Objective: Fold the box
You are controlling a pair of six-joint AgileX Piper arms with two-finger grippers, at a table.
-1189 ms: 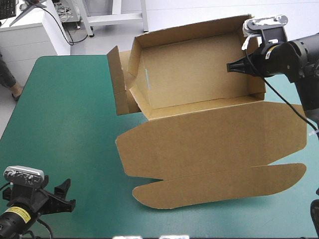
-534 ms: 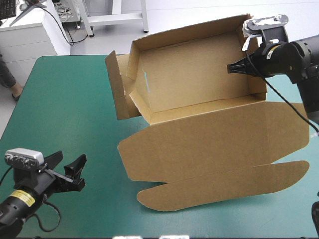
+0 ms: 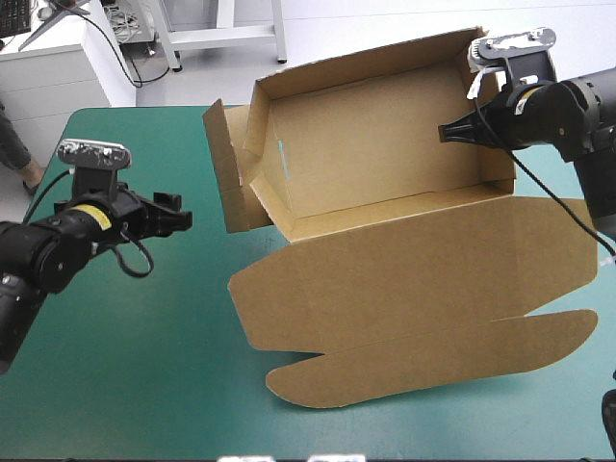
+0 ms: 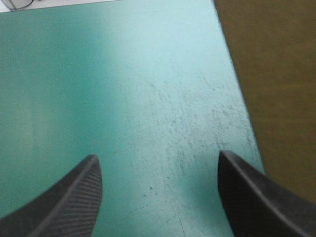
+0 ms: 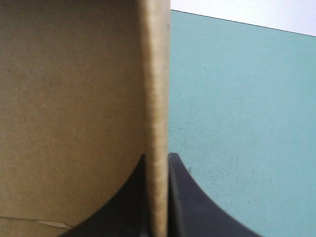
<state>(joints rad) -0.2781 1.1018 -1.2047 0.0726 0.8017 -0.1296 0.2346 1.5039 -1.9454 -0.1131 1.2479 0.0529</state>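
Two claws attend one brown box (image 3: 385,144), which is held up, opened out, over the middle and 3 o'clock side of the teal-green surface (image 3: 125,366). Nearest the robot, at the box's 6 o'clock, the long tuck flap (image 3: 433,361) with rounded ends hangs above the cover. A crease joins it to the broad lid panel (image 3: 414,269), also hanging, whose corner reaches toward the surface's 3 o'clock edge.

Farther in, at the box's 9 o'clock, the left claw (image 3: 171,212) hangs over bare cover, well apart from the board. It points toward 3 o'clock, at the box. In its wrist view the left claw (image 4: 158,158) has its fingers spread wide with nothing between them but cover, and brown board lies ahead, off to one side.

Beyond the lid panel is the tray (image 3: 375,164), open at the top with its walls raised. A loose end flap (image 3: 226,168) juts out from the tray's 9 o'clock end, toward the left claw.

Farthest, at the tray's 2 o'clock, the right claw (image 3: 448,132) pinches the end wall (image 3: 499,164). Its wrist view shows the right claw (image 5: 157,160) all but closed on the board's edge, with brown on one side and cover on the other. The far wall (image 3: 356,63) stands at 12 o'clock.
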